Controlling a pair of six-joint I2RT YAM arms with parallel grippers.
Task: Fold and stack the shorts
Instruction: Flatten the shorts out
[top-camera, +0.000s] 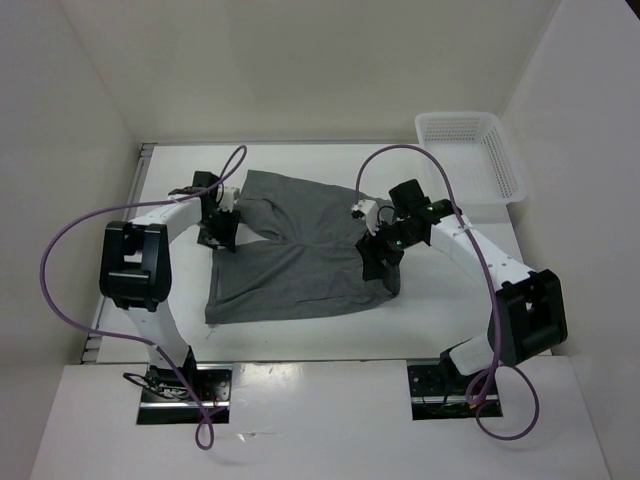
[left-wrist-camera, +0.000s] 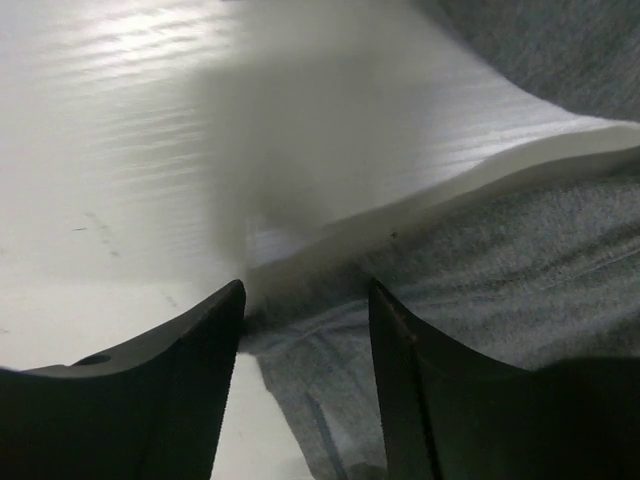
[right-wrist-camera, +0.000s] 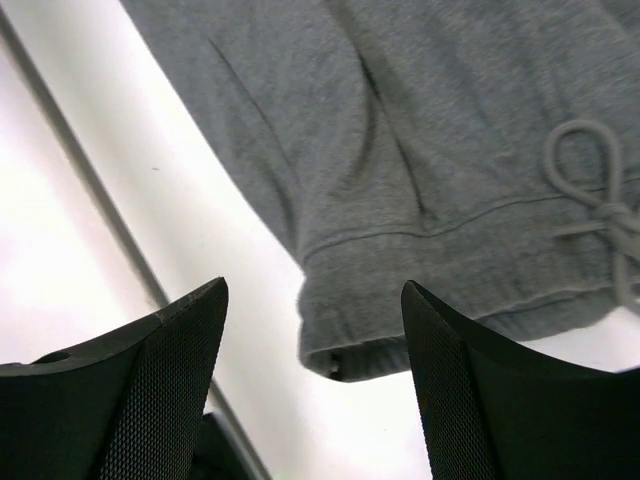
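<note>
The shorts lie flat on the table, long axis left to right; waistband and drawstring at the right gripper, leg hems at the left gripper; both spread, pinching nothing; the blurred white ridge beside the shorts' left edge is unclear.

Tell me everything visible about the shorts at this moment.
The shorts are plain medium-grey soft knit, with a stitched waistband and a drawstring tied in a bow. They lie rumpled, not neatly folded, on the white table. The open left gripper straddles one edge; the open right gripper is poised over a waistband corner.
</note>
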